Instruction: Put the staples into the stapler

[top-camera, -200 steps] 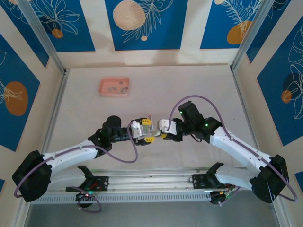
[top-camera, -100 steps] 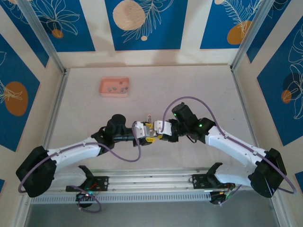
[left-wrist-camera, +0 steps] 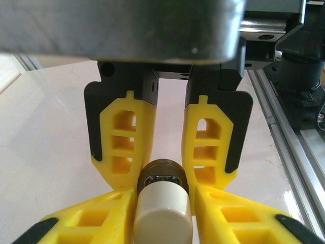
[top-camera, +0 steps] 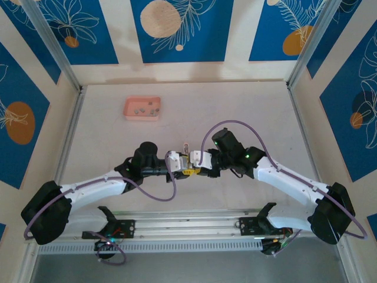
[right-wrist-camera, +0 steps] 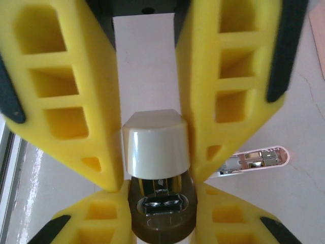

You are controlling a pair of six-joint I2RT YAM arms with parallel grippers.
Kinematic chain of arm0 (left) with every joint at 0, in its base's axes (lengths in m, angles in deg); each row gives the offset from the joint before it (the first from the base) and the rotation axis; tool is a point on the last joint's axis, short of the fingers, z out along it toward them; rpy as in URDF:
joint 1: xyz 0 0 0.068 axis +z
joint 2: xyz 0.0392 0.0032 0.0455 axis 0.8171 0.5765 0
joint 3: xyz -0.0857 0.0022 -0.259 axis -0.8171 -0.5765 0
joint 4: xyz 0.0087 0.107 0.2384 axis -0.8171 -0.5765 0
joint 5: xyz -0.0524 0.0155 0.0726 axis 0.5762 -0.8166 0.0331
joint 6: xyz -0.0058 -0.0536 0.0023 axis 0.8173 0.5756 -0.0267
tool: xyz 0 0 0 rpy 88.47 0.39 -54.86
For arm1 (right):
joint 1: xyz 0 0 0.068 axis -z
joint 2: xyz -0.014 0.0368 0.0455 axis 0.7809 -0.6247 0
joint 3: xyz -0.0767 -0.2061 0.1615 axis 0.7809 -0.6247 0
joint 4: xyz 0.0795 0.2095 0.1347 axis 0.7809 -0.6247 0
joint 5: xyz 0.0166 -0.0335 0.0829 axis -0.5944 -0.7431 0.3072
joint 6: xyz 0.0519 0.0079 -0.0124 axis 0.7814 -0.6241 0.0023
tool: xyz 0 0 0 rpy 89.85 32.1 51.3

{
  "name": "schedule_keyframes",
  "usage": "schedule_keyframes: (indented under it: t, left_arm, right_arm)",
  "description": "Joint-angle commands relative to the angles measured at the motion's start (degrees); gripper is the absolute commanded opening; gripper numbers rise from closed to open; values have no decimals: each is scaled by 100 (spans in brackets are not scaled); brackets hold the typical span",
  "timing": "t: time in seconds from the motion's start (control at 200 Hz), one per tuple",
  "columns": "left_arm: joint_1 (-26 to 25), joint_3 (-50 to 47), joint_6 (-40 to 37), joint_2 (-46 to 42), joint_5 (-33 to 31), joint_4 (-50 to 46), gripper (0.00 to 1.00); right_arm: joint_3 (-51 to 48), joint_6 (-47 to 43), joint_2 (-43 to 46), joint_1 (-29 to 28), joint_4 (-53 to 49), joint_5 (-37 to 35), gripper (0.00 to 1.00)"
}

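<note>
1. Your two arms meet nose to nose at the middle of the table (top-camera: 247, 112), and a cream-and-brown object is pinched between them.
2. The left gripper (top-camera: 183, 165) is closing on the object's cream cap. In the left wrist view its yellow fingers (left-wrist-camera: 123, 147) are on both sides of that cap.
3. The right gripper (top-camera: 192, 162) is closed on the dark brown end. In its own wrist view the brown end sits tight between the fingertips (right-wrist-camera: 109, 173).
4. The object's long axis runs left to right, on the line from one gripper to the other. The cream end points left and the brown end points right.
5. The stapler, slim and pale with a metal channel, lies open on the table beyond the grippers. From overhead it (top-camera: 186, 148) points to the far side.
6. The staples (top-camera: 145, 109) lie in the pink tray (top-camera: 131, 113) at the far left, well apart from both grippers. They are too small for you to tell which way they point.
</note>
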Motion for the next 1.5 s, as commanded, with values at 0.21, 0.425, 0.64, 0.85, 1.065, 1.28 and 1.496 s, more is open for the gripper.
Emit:
schedule_keyframes:
  t: [0.21, 0.425, 0.64, 0.85, 1.065, 1.28, 1.496]
  left_arm:
    - [-36, 17, -94, -145, -146, 144, 16]
    - [-30, -71, -216, -296, -660, 149, 14]
    - [-30, -169, -344, -350, -931, 226, 14]
    - [-30, -161, -373, -353, -896, 267, 14]
    - [-31, -181, -337, -325, -773, 437, 15]
    - [-30, -228, -196, -349, -656, 709, 15]
    - [-30, -283, 92, -266, -422, 1164, 16]
  right_arm:
    - [-94, 506, 300, 250, 337, 524, 17]
    - [-511, 1705, 851, 569, 755, 852, 43]
    - [-1032, 4407, 1182, 858, 1826, 1195, 52]
    - [-721, 6254, 770, 1038, 1251, 1239, 52]
    - [-600, 6724, 240, 1100, 1165, 1568, 49]
    - [-682, 6903, -39, 1220, 1201, 1405, 44]
    - [-885, 7142, -323, 1279, 1608, 1357, 42]
